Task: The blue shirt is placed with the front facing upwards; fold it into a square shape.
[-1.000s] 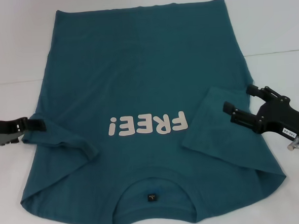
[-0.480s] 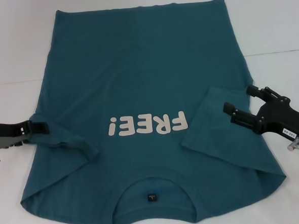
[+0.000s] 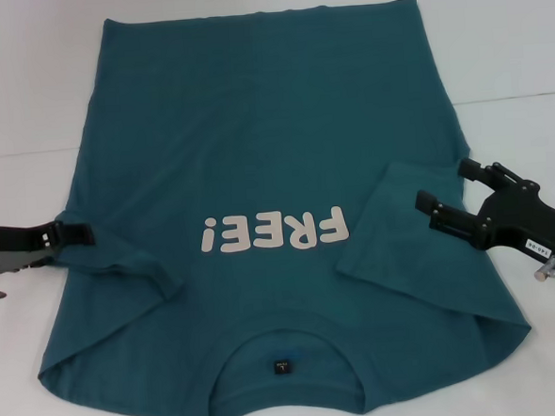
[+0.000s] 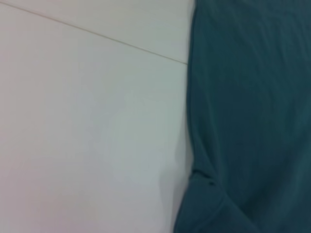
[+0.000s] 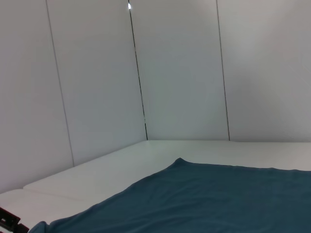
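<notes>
table point(image 3: 25, 82): white, carried the whole garment; a seam line ran across it at the far side.
blue shirt point(image 3: 263, 124): lay flat on the table, front up, "FREE!" print reading upside down from my head view, collar nearest me, hem at the far end. Spread out like that so both side edges were reachable.
right sleeve point(image 3: 401, 229): already folded inward over the chest, just beside the print. I judged this as the first step toward a square, narrowing the body.
left sleeve point(image 3: 120, 260): also turned in over the body, lying slanted with creases, not as flat as the other one.
right tool point(image 3: 440, 187): over the outer edge of the folded right sleeve, fingers spread apart with nothing between them. I judged it had let go of the cloth.
left tool point(image 3: 72, 232): at the shirt's left edge, by the sleeve. I could not tell whether its fingers were apart or pinching the cloth edge; the left wrist view showed only cloth meeting table.
neck label point(image 3: 280, 366): small black tag inside the neckline, visible because the front faced up.
progress: early by my judgement; sleeves in, body not yet folded lengthwise.
risk: loose left sleeve might bunch when the side fold comes.
</notes>
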Tool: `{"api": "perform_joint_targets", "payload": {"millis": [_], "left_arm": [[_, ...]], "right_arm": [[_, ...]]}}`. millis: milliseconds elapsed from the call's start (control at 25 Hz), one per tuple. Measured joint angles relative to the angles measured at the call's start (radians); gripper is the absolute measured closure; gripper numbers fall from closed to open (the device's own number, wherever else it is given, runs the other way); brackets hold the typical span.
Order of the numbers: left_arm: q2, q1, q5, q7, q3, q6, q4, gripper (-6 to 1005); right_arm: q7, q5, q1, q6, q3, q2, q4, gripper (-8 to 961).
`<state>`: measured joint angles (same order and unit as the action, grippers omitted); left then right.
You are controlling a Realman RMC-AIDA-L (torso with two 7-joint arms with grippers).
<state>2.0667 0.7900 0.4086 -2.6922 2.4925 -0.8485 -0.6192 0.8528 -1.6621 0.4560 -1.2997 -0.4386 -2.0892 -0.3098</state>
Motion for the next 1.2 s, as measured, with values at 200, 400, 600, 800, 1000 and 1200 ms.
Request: {"api": "perform_joint_targets", "payload": {"millis": [200, 400, 600, 800, 1000, 1200], "left_arm": [[-0.004, 0.000, -0.002, 0.005, -0.001, 0.013, 0.014, 216], [-0.005, -0.002, -0.010, 0.007, -0.003, 0.024, 0.013, 226], [-0.004, -0.002, -0.023, 0.007, -0.003, 0.032, 0.014, 235], [0.002, 0.002, -0.023, 0.007, -0.003, 0.035, 0.016, 245], [0.001, 0.017, -0.024, 0.007, -0.003, 0.035, 0.035, 255], [-0.004, 0.026, -0.026, 0.007, -0.004, 0.038, 0.054, 264]], "right_arm": [[0.000, 0.001, 0.000, 0.006, 0.000, 0.000, 0.000, 11], [0.000, 0.001, 0.001, 0.008, 0.000, 0.000, 0.000, 11], [0.000, 0.001, 0.001, 0.008, 0.000, 0.000, 0.001, 11], [0.000, 0.001, 0.001, 0.008, 0.000, 0.000, 0.001, 11], [0.000, 0.001, 0.002, 0.008, 0.000, 0.000, 0.002, 12], [0.000, 0.001, 0.003, 0.008, 0.000, 0.000, 0.002, 12]]}}
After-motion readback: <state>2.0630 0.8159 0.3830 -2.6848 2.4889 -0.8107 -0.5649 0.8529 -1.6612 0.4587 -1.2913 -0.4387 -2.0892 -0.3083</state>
